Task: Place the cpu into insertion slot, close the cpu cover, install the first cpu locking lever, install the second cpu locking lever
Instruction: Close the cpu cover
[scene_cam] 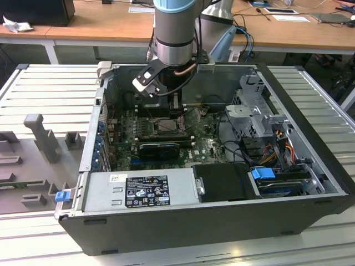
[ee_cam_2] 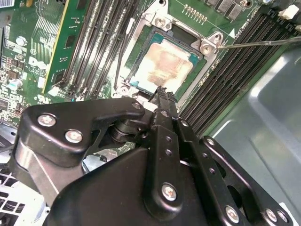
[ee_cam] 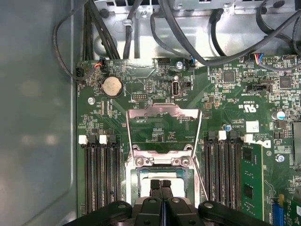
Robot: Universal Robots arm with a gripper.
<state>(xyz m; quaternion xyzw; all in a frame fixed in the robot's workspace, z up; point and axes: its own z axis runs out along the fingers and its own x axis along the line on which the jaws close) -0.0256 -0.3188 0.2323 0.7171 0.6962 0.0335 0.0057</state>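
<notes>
- The open computer case lies on its side on a slatted table, with its inside facing up.
- The arm comes straight down into the case from above, and its wrist hangs over the green circuit board.
- The gripper points down at the board. Its two black fingertips are pressed together with nothing between them.
- The cpu cover is swung back and stands tilted up beyond the socket, with green board showing through its window.
- The insertion slot sits between two banks of black memory slots, directly under the gripper.
- The cpu lies flat in the insertion slot, beige face up. In the second wrist view the fingertips are just at its near edge; whether they touch it cannot be told.
- A thin wire lever runs out from the slot's corner over the memory slots.
</notes>
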